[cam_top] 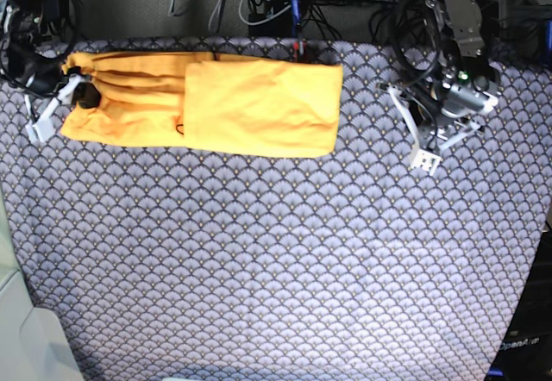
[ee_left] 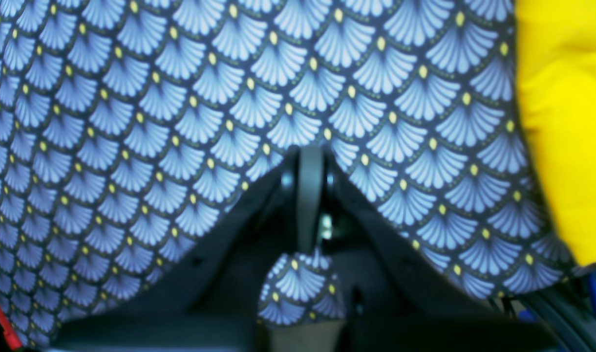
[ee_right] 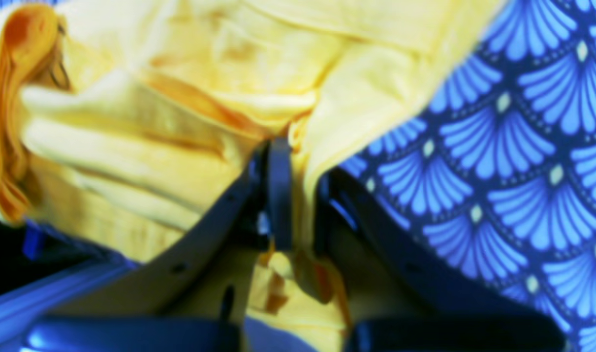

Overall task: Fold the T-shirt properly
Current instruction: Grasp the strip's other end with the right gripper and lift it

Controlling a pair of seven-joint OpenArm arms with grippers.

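yellow-orange cotton is seen at the far left of the table: the t-shirt (cam_top: 207,105) lies there as a long folded band on the patterned cloth (cam_top: 276,252), with a flat smooth panel on its right part and bunched, wrinkled layers on its left end.

the right gripper (ee_right: 298,190) is placed at this left end — in its wrist view a fold of yellow fabric is pinched between the two dark jaws, so it is judged as clenched on the t-shirt. the left gripper (ee_left: 310,195) is well apart at the far right, over the bare cloth; its jaws are pressed together and nothing is held.

the garment is judged to be light, soft and limp. it will sag and slip out of shape when lifted, so it should be taken at an edge or a corner, through all layers, and not in the loose middle.

the table cloth is thin, printed with blue fan scales and small yellow dots — flat, with little grip expected under the cotton.
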